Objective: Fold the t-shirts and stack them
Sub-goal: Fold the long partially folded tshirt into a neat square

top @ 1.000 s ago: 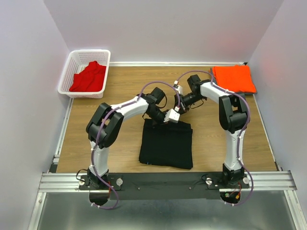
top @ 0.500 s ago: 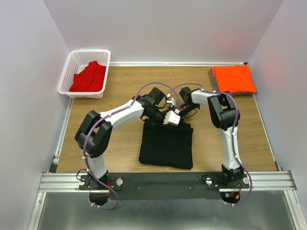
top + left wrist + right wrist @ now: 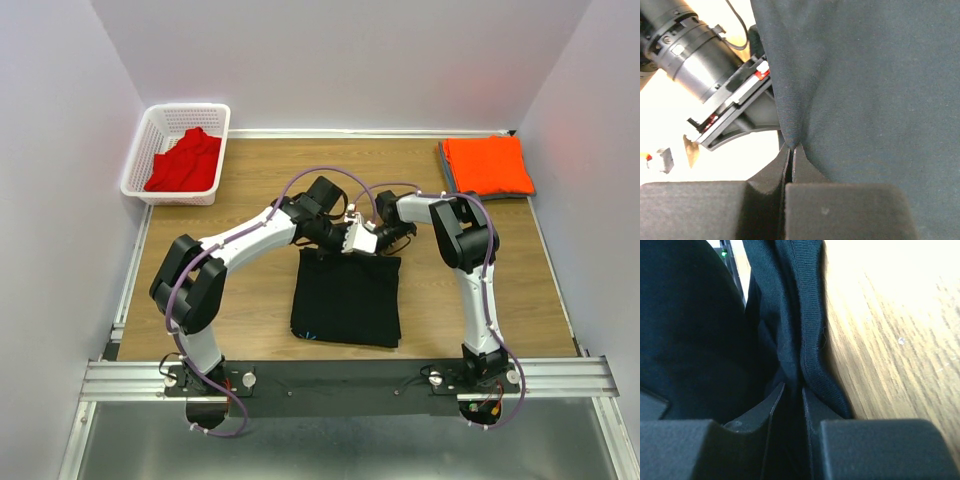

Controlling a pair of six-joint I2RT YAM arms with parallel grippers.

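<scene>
The black t-shirt lies folded into a rectangle at the middle of the table. My left gripper is shut on its far edge, pinching a peak of black cloth between the fingertips. My right gripper sits right beside it, shut on a fold of the same shirt's hem just above the wood. The orange t-shirt lies folded at the far right corner. The red t-shirt lies crumpled in the white basket.
The basket stands at the far left corner. The orange shirt rests on a dark folded piece showing at its left edge. White walls close in the table on three sides. Both arms cross over the table's middle.
Both grippers have drawn together at the black shirt's far edge, the right one swinging left and down from farther back. The shirt's far edge has shifted slightly.
</scene>
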